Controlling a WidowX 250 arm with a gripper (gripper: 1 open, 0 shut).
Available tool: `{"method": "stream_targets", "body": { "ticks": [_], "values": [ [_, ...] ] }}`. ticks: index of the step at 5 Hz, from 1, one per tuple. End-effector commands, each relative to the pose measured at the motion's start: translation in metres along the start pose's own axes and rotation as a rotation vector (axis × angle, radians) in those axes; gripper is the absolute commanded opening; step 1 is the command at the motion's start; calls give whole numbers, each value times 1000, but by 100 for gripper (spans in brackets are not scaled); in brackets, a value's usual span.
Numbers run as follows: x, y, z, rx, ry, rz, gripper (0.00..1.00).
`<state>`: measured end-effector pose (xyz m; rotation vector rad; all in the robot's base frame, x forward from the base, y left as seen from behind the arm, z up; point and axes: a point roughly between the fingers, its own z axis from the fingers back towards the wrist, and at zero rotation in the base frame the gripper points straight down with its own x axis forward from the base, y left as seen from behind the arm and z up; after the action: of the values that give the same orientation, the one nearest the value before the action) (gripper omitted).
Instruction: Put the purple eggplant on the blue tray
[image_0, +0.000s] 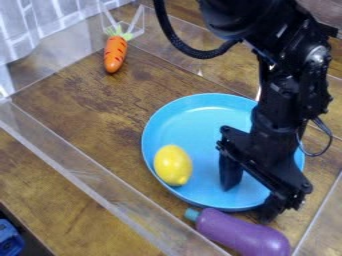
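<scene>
My gripper (255, 186) hangs wide open and empty over the tray's (201, 118) near right rim; the eggplant (242, 234) lies on the table just near of it, lemon (171, 164) aboard.
</scene>
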<state>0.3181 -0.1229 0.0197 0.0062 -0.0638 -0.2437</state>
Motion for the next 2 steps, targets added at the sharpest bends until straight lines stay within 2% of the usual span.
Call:
{"method": "stream_targets", "body": {
  "ticks": [1,2],
  "values": [
    [7,15,-8,2,-3,9,0],
    [6,18,-8,2,-5,19,0]
  ]
}}
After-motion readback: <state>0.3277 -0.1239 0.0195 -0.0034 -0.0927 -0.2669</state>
